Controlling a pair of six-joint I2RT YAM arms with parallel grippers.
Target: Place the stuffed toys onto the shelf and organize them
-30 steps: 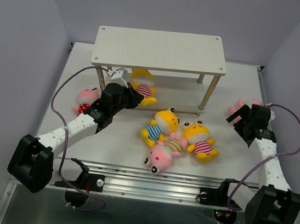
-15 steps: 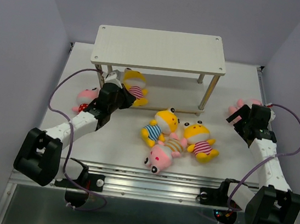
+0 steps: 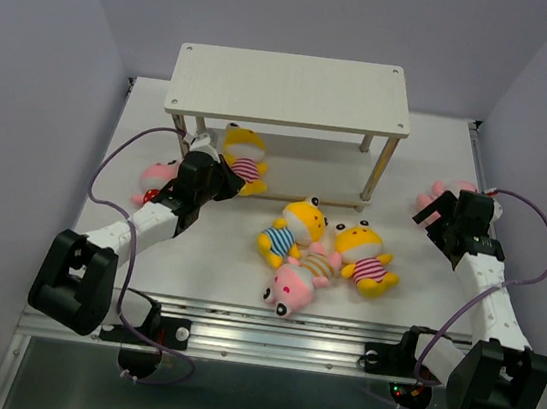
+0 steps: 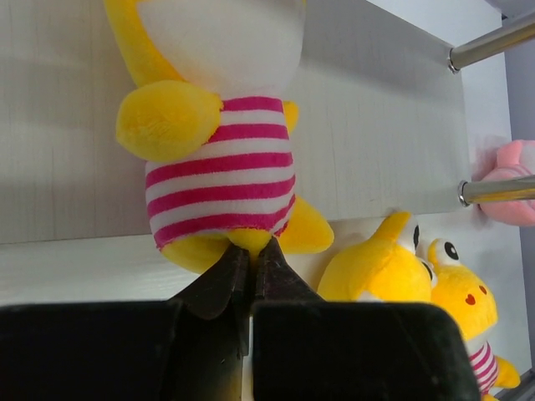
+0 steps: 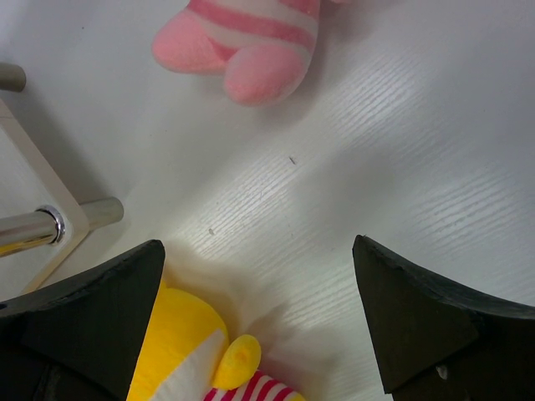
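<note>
The white worktop [image 3: 217, 248] carries the light wooden two-tier shelf [image 3: 290, 91] at its far side. A yellow plush toy in a pink-striped shirt [image 4: 219, 167] lies on the lower board at the left end, with its feet at the near edge. The left pincer [image 4: 251, 259] pinches its bottom hem. I judge it best to nudge the toy farther in before releasing, then withdraw low under the top board. The right pincer [image 5: 255, 263] is spread, near a pink plush toy [image 5: 242, 42] at the right.
</note>
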